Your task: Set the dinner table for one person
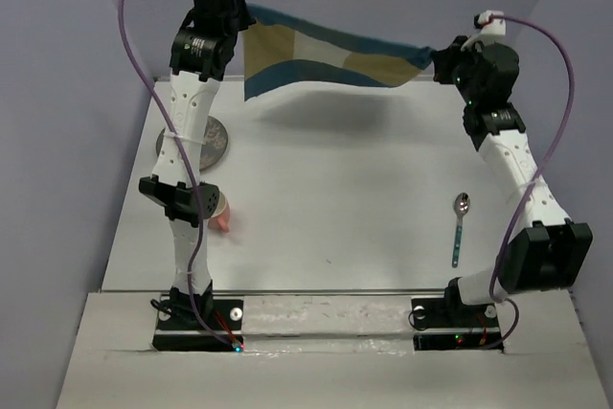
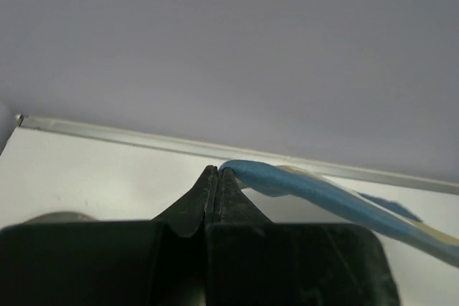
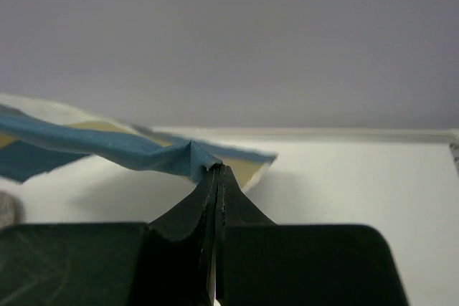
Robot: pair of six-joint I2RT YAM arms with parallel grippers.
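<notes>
A blue, tan and white checked cloth mat (image 1: 326, 56) hangs stretched in the air above the far part of the white dinner table (image 1: 335, 198). My left gripper (image 1: 246, 21) is shut on its left corner; the left wrist view shows the blue edge (image 2: 287, 180) leaving the closed tips (image 2: 216, 170). My right gripper (image 1: 433, 56) is shut on the right corner, seen in the right wrist view (image 3: 217, 168) with the cloth (image 3: 107, 147) trailing left. A spoon (image 1: 460, 225) with a blue handle lies on the table at the right.
A grey metal plate (image 1: 206, 136) lies at the table's far left, partly behind my left arm. A small pink object (image 1: 220, 220) sits by the left arm near the front. Lavender walls close in the far side and both sides.
</notes>
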